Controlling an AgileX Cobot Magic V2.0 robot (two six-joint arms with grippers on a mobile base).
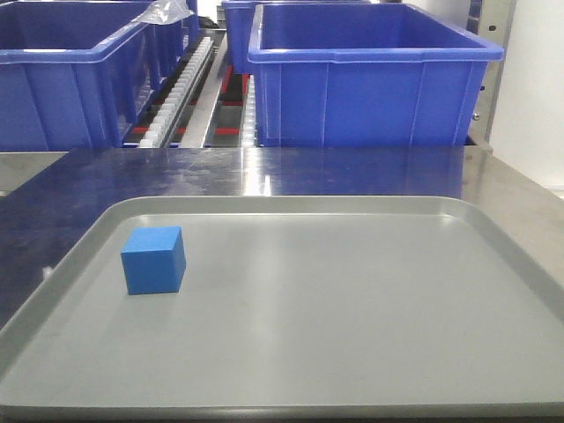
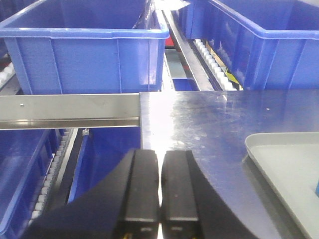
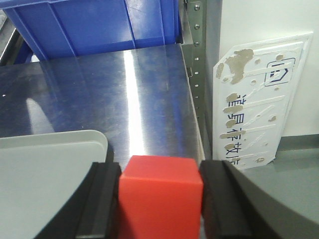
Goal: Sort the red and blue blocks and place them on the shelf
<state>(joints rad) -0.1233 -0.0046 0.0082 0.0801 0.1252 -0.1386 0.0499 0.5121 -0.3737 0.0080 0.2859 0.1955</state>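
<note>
- Firstly, in the front-facing view, a grey tray (image 1: 291, 204) lies on the steel table (image 1: 264, 172). It holds the blue cube (image 1: 153, 259), which sits flat in the tray's left part, apart from the rim. Behind the table, two large blue bins (image 1: 370, 88) stand on the steel rack (image 1: 181, 88) with its white rollers. Their bottoms are hidden from this angle.
- Next, in the left wrist view, the left gripper (image 2: 160, 199) has its black fingers (image 2: 142, 189) pressed together with nothing between them, above the table's near-left part. The tray's corner (image 2: 284, 169) lies to its right. A sliver of blue on the tray at the frame's right edge is too cropped to identify. Blue bins stand ahead on the rack, and another sits on a lower tier (image 2: 20, 169).
- Lastly, in the right wrist view, the right gripper (image 3: 160, 199) clamps the red cube (image 3: 160, 194) squarely between its two pads. The cube is just right of the tray's rounded corner (image 3: 50, 169), and one blue bin (image 3: 94, 25) stands beyond the table.
</note>
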